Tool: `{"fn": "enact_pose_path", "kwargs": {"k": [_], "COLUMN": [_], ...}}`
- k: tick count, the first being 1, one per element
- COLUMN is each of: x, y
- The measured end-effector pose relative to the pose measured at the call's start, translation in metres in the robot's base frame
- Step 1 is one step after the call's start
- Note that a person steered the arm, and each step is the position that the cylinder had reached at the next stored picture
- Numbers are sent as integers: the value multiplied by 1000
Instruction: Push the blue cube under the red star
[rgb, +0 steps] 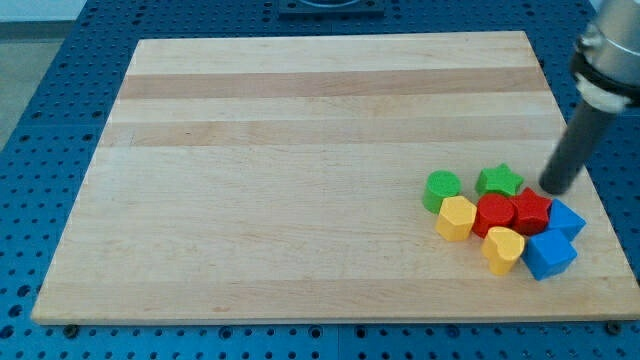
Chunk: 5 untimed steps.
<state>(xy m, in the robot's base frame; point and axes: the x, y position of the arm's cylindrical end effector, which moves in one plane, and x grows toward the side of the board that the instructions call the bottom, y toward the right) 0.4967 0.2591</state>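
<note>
The blocks lie in a tight cluster at the view's lower right of the wooden board (300, 150). The blue cube (549, 253) is at the cluster's bottom right, just below and to the right of a red star-like block (531, 210). A second red block (493, 214) touches that one on its left. Another blue block (567, 218), shape unclear, sits to the right of the red star and above the cube. My tip (553, 190) is just above and to the right of the red star, close to the second blue block.
A green star (499, 181) and a green round block (441, 189) form the cluster's top. A yellow hexagon-like block (456, 217) is at its left and a yellow heart (503, 249) at its bottom. The board's right edge (590, 200) is close by.
</note>
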Motion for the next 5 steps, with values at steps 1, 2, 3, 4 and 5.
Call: {"fn": "enact_pose_path", "kwargs": {"k": [1, 2, 3, 4, 5], "x": [33, 72, 116, 120, 109], "y": [28, 37, 17, -2, -19]}}
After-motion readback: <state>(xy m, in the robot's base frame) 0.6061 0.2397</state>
